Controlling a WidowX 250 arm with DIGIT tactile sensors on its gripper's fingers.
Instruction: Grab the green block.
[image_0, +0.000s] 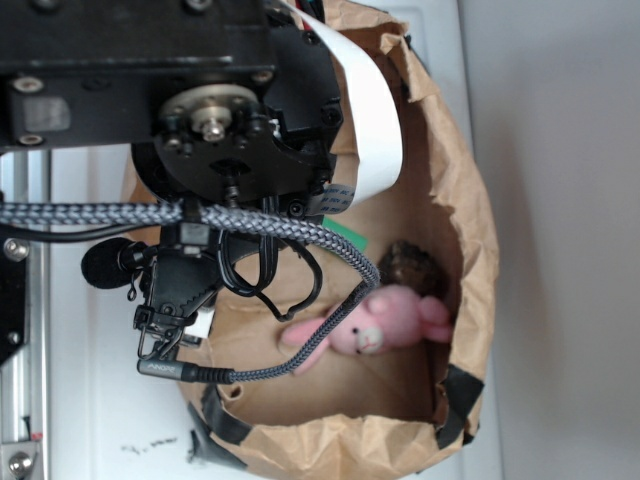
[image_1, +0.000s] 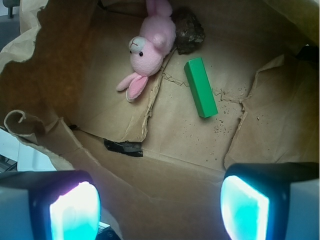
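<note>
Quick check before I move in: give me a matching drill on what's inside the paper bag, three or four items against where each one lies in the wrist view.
Things:
1. green block
2. pink plush bunny
3. dark brown lump
4. black tape strip

Places:
A. top of the view, between bunny and block end
B. lower left, on the paper floor fold
C. centre right, lying flat and bare
D. upper left of the block, face toward the camera

Pairs: 1-C, 2-D, 3-A, 4-B
</note>
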